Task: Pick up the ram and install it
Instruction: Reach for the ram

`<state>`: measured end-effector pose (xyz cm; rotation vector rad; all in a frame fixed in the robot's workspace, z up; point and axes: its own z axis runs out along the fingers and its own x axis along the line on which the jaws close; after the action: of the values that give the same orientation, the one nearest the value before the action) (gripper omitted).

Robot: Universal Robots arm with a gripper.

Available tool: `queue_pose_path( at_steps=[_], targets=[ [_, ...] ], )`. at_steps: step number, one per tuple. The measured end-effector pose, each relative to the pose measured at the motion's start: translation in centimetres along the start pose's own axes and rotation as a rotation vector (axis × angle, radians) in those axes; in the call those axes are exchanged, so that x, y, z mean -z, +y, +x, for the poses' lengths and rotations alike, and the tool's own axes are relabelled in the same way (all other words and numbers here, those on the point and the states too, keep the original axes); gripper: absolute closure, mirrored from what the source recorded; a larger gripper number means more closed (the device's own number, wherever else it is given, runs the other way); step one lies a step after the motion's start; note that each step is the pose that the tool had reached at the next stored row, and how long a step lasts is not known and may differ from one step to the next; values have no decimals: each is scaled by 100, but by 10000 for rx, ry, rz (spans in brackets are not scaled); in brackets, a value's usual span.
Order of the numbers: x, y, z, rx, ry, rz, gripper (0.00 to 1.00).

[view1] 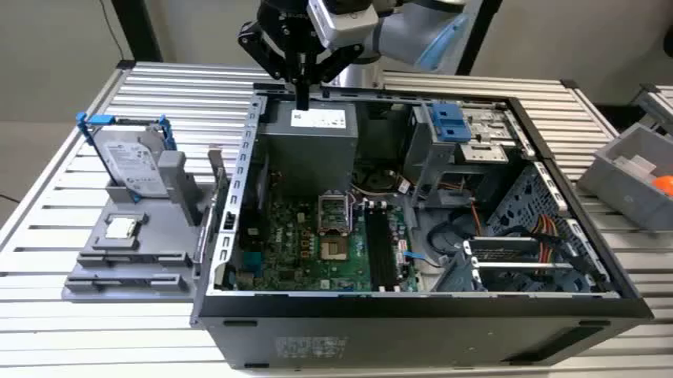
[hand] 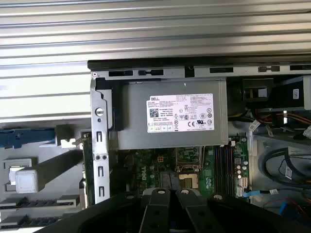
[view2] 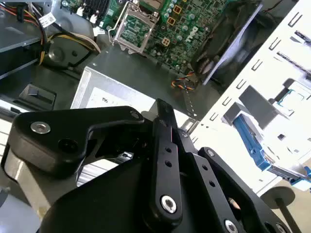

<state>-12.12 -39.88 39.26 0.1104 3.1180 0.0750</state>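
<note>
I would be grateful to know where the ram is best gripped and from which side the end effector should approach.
Grip the ram by its free upper edge, pinching across its two flat faces, and come straight down from above. It stands on edge in the grey holder, close beside the computer case wall, so a sideways approach looks blocked.

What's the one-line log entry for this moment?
gripper: shut, empty, above power supply | ram: in fixture beside case | installed: no

One gripper [view1: 303, 101], one computer case [view1: 421, 323], one hard drive [view1: 135, 161], one power supply [view1: 310, 153]
</note>
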Motion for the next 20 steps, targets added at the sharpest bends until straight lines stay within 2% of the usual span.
queue_pose_path(
  at_steps=[10, 20],
  targets=[
    [1, -1, 15, 0, 1, 0, 100],
    [2, -7, 102, 0, 0, 0, 100]
  ],
)
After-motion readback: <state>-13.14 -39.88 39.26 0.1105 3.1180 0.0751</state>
